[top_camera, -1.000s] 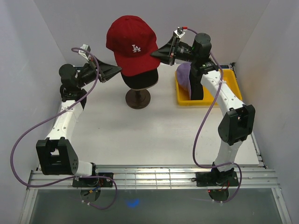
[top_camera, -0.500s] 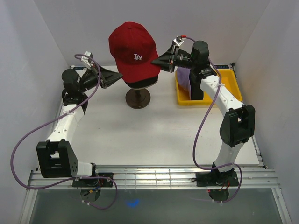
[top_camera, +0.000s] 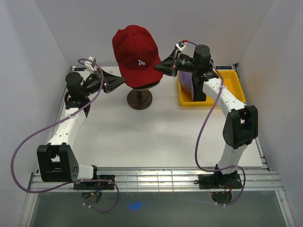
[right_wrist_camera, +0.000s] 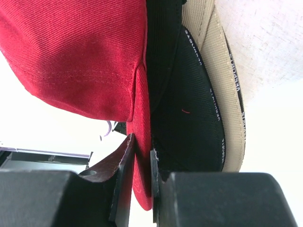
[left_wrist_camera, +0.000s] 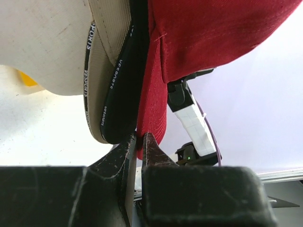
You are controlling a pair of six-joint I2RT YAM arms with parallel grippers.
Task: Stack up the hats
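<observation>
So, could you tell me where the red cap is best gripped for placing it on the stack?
Take the red cap by its thin side rim, one arm from each side: that flat fabric edge fits between fingers, the rounded crown does not. The left gripper and right gripper pinch it so.

hat on stand, bin to its right, second hat inside

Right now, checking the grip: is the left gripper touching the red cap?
Touching. The left wrist view shows the left gripper pinching the red cap's lower edge between its fingertips.
</observation>
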